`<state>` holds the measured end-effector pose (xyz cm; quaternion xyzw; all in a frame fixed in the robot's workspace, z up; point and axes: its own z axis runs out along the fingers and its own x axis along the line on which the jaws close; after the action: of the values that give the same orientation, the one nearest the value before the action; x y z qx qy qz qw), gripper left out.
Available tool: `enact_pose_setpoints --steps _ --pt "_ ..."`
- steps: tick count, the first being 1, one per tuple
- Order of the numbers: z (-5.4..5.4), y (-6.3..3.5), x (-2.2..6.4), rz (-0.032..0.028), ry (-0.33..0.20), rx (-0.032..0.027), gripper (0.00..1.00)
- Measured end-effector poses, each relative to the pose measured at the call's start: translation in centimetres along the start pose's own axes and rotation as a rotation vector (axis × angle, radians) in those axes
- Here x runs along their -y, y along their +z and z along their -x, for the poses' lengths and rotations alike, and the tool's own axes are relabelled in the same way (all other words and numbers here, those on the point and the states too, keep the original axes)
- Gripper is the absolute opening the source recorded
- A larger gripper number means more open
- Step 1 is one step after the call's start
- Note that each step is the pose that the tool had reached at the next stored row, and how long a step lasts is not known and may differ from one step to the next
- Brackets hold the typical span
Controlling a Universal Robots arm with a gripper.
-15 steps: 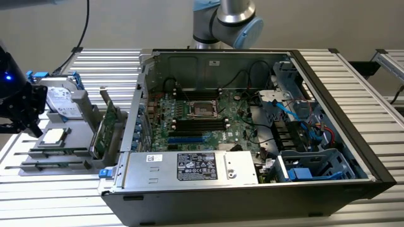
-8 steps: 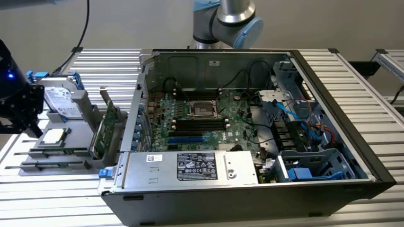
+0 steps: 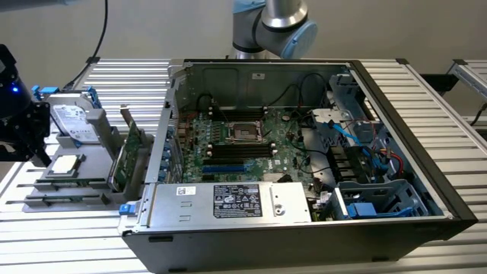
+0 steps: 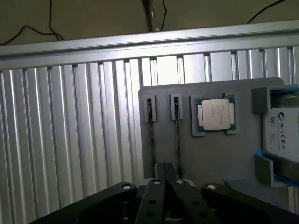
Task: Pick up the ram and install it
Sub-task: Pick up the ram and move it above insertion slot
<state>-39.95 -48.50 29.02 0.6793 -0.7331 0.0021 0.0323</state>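
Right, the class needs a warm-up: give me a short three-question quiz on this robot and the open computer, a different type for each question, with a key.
1. True or false: the gripper is inside the computer case.
2. What lies flat on the grey holder, between the ram and the hard drive? A) a processor chip B) a fan C) a screwdriver
3. Fill in: the gripper's jaws are ____.
Key: 1 false, it hangs over the grey holder, outside the case. 2 A. 3 shut.
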Motion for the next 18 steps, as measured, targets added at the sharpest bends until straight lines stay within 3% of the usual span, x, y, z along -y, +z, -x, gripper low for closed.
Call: enact_pose_setpoints --steps 3,5,6,7,18 --pt "0.0 0.0 0.0 0.0 0.0 0.0 0.16" --pt "0.0 0.02 -0.01 0.0 0.0 -0.0001 0.3" --pt "0.0 0.09 0.0 -0.0001 0.0 0.0 0.3" --pt "0.0 0.26 0.01 -0.0002 0.0 0.0001 0.36" --pt "-0.1 2.26 -0.25 -0.0011 -0.022 -0.001 0.36"
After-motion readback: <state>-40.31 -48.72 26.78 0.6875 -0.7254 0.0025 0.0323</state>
